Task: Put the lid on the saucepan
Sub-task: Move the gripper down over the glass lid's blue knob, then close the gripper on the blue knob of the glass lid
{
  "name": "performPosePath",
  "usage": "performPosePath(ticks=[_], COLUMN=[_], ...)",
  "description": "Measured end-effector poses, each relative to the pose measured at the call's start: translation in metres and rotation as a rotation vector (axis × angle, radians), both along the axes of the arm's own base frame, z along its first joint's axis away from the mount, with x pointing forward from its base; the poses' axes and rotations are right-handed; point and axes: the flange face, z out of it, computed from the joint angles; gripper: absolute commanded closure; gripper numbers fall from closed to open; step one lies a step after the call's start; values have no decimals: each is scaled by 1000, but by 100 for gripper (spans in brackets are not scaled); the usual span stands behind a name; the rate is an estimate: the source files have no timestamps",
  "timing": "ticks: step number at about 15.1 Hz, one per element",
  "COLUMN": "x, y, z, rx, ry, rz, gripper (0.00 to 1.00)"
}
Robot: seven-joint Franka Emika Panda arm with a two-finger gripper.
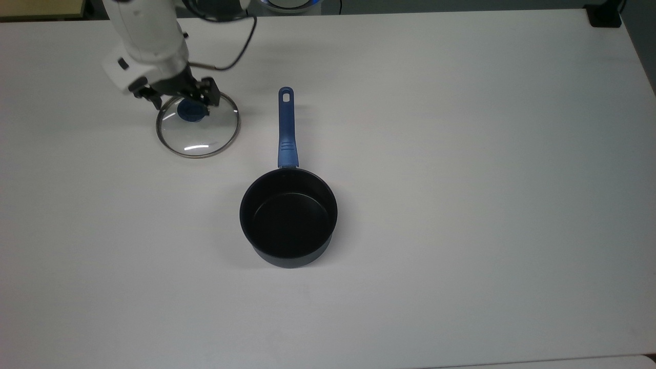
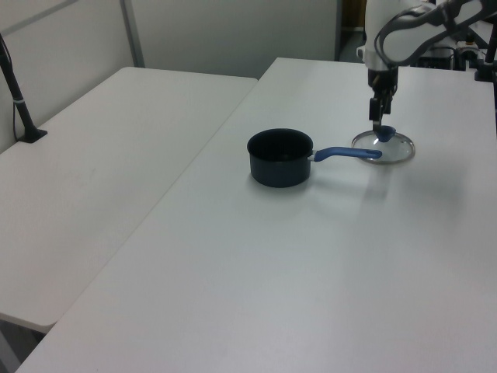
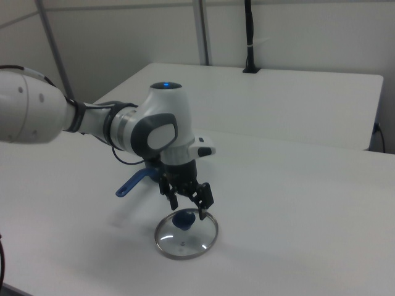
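Just above the lid's blue knob (image 3: 184, 218), the gripper (image 3: 188, 206) hangs with fingers spread, holding nothing, seemingly lined up to grasp. The lid (image 1: 198, 123) lies flat beneath it, knob up for gripping. Beyond, toward the top view's lower right, sits the uncovered saucepan (image 1: 288, 218). Both rest on a white table (image 1: 461, 154); another table (image 2: 93, 171) adjoins.

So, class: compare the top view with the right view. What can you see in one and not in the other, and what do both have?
Top view alone: the saucepan's whole black inside.

Right view alone: the arm's white shoulder and elbow, and a black post standing on a second table behind.

Both: the open gripper poised over the blue knob of the lid, which lies flat on the white table.
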Motion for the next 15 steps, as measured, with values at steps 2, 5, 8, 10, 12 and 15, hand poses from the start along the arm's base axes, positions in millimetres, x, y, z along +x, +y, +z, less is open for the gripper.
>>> performPosePath(ticks=[2,5,8,10,12,15], x=[3,2,0,-2,-1,7], y=[5,6,6,6,6,4], z=[-15,-19,-23,-24,-19,8], rx=[-2,-1,1,1,-4,-8], ry=[15,23,30,34,22,8], rz=[-27,-33,-34,-43,-70,-85], gripper=[0,9,46,62,62,62])
